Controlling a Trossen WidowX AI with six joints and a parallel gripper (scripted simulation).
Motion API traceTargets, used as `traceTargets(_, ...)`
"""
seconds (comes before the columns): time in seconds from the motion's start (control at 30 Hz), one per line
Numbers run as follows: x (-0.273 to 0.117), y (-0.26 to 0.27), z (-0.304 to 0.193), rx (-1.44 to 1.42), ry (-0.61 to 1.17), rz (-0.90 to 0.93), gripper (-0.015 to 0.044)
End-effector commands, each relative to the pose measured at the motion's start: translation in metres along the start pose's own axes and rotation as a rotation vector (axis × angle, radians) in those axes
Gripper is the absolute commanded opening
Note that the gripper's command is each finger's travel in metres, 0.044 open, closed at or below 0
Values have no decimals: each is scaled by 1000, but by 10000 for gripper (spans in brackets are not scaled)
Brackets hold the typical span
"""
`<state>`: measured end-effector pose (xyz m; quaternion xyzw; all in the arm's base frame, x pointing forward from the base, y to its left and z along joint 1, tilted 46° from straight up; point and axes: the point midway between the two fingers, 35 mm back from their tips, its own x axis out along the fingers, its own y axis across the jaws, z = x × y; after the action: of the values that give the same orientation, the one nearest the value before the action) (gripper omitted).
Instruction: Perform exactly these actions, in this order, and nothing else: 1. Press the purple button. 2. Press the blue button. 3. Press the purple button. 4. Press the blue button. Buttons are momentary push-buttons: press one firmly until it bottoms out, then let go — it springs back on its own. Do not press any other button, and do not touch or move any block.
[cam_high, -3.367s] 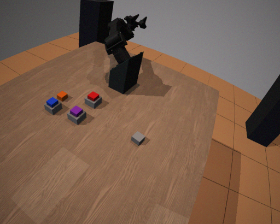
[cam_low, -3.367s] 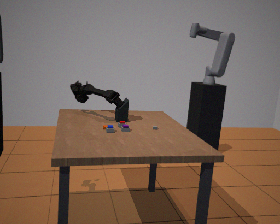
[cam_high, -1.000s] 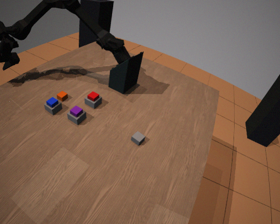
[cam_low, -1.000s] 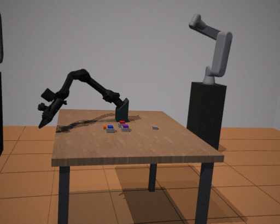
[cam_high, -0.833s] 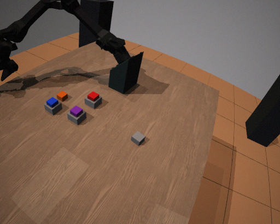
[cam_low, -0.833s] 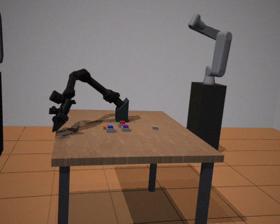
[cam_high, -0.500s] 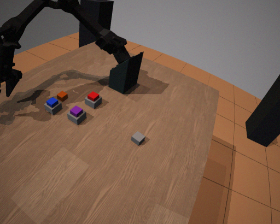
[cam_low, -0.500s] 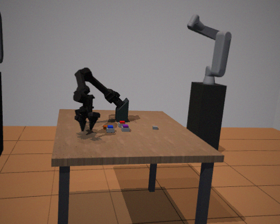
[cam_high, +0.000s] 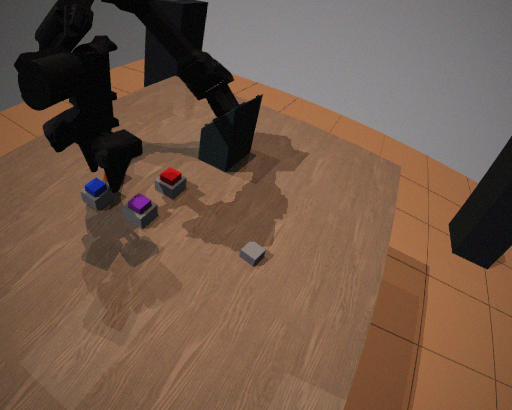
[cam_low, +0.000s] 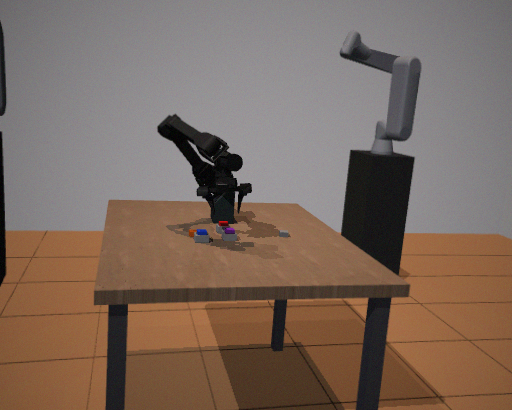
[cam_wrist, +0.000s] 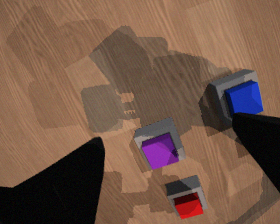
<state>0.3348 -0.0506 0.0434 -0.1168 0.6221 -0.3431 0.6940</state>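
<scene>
A purple button (cam_high: 139, 203) (cam_low: 229, 231) (cam_wrist: 160, 151) sits on a grey base, its cap raised. A blue button (cam_high: 95, 187) (cam_low: 202, 232) (cam_wrist: 244, 98) on a like base also has its cap raised. My gripper (cam_high: 105, 181) (cam_low: 225, 212) (cam_wrist: 170, 132) is open and empty, pointing down above the button group and touching no button. In the wrist view the purple button lies between the fingertips, a little below the line joining them, and the right fingertip overlaps the edge of the blue button. The exact height of the tips is hard to tell.
A red button (cam_high: 170, 176) (cam_low: 223, 223) (cam_wrist: 188, 205) stands close to the purple one, toward the arm's base. An orange block (cam_high: 105, 178) (cam_low: 191, 233) lies behind the blue button, mostly hidden by a finger in the top view. A grey block (cam_high: 252, 252) (cam_low: 284, 233) lies apart.
</scene>
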Motion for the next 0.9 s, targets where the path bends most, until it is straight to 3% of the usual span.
traceTargets(0.0,-14,17,-45,-205,48,-102,400)
traceTargets(0.27,-19,20,-57,-258,55,-132,400)
traceTargets(0.47,40,11,-59,-258,54,-134,242)
traceTargets(0.73,43,11,-59,-258,54,-135,32)
traceTargets(0.87,43,11,-59,-258,54,-135,20)
